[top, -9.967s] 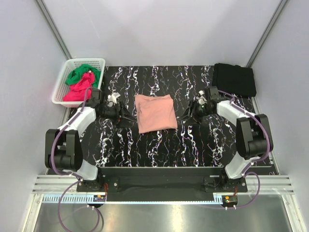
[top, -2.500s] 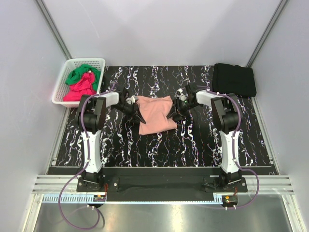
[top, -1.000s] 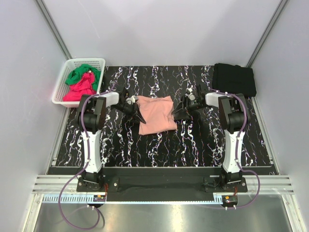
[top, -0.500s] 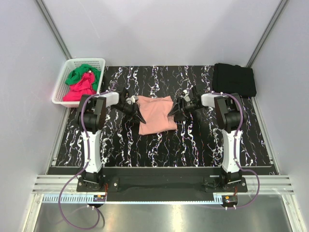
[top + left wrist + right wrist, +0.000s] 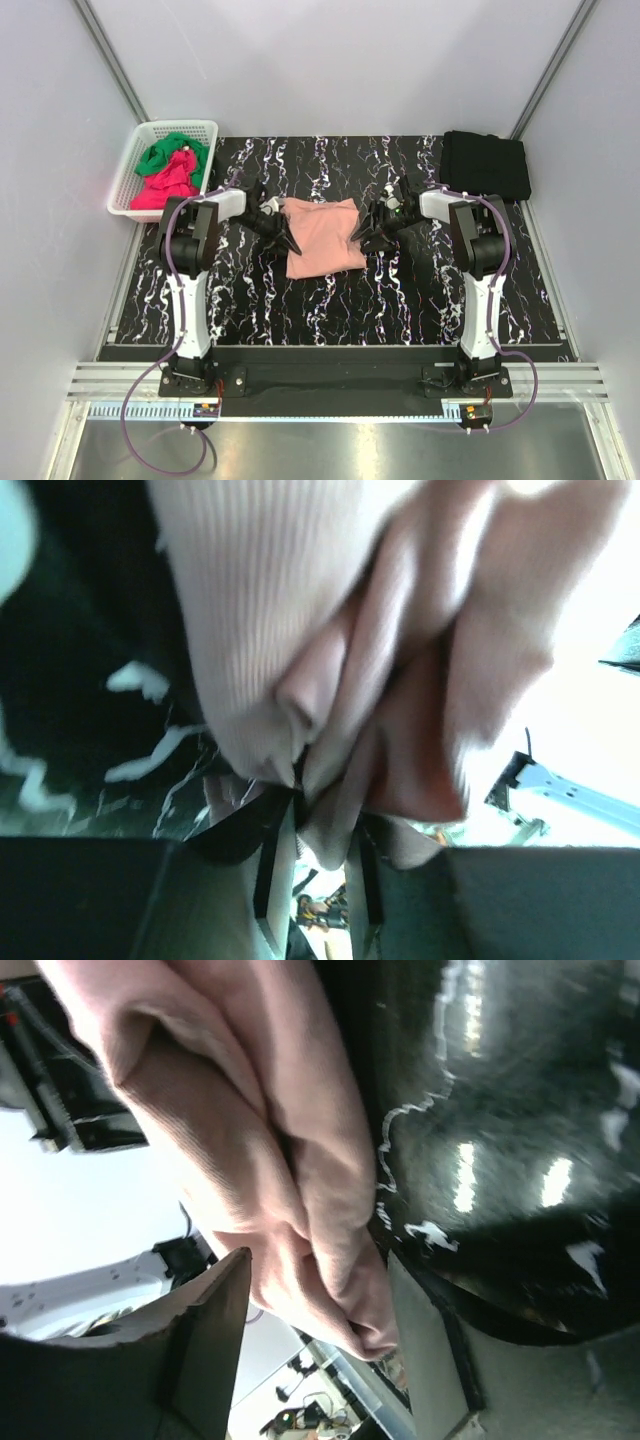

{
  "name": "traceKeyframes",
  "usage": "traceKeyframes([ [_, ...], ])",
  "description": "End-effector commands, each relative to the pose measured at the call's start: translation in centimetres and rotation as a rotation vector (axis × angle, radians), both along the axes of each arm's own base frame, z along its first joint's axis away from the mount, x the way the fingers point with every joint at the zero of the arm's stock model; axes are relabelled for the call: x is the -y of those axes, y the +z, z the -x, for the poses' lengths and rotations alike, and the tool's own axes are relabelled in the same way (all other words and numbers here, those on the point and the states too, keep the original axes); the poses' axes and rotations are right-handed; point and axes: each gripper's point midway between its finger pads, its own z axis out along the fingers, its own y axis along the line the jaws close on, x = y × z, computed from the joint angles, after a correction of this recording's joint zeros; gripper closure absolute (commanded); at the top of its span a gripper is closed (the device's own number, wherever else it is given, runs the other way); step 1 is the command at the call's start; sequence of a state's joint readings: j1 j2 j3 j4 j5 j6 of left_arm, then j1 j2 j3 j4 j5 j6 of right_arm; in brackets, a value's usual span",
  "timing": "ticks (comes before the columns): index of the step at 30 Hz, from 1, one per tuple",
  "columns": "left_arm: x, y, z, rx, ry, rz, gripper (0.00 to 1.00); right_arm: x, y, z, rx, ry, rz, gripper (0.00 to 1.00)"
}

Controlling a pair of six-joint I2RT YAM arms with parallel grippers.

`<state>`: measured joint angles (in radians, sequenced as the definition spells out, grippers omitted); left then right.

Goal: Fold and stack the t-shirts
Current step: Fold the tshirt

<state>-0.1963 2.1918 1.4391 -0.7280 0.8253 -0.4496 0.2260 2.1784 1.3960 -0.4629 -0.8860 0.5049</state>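
Looking at a salmon-pink t-shirt [image 5: 322,236], folded into a rough square with soft, lumpy edges. Lies flat in the middle of the black counter [image 5: 400,300] with white streaks. Pinched at its left edge by the left claw [image 5: 287,238], with fingers [image 5: 272,872] close together and a bunch of ribbed pink cloth squeezed between them. Met at its right edge by the right claw [image 5: 363,234], with fingers [image 5: 215,1335] wide apart and thick folds of pink cloth sitting in the gap. Off in the far left corner, a white basket [image 5: 128,185] holding a green t-shirt [image 5: 170,152] and a magenta-red t-shirt [image 5: 165,187] in a heap. Off in the far right corner, a black t-shirt [image 5: 487,165], folded flat on the counter. Between the pink one and the black one, the right arm, reaching across.
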Motion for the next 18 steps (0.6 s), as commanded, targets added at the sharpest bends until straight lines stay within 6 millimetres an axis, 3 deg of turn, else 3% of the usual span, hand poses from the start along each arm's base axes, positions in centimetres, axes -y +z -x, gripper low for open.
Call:
traceKeyframes([
  [1,-2.4,0.4,-1.3,0.119,0.025,-0.167,0.71,1.8,-0.7,-0.1,0.039,-0.026,0.170,0.37],
  [5,-3.8,1.3,-1.5,0.173,0.046,-0.264,0.68,3.1,-0.7,0.1,0.049,-0.034,0.267,0.38],
  [8,-4.3,1.8,-1.3,0.189,0.055,-0.288,0.64,3.1,0.0,0.4,0.060,-0.021,0.256,0.36],
  [11,-4.2,1.5,-0.5,0.173,0.038,-0.277,0.58,3.2,0.1,1.1,0.044,-0.016,0.252,0.34],
  [13,-4.4,1.4,0.1,0.165,0.030,-0.281,0.48,3.2,0.3,1.4,0.040,-0.020,0.252,0.33],
  [18,-5.5,2.0,0.7,0.205,0.034,-0.340,0.51,3.6,2.0,1.1,0.088,-0.036,0.278,0.31],
])
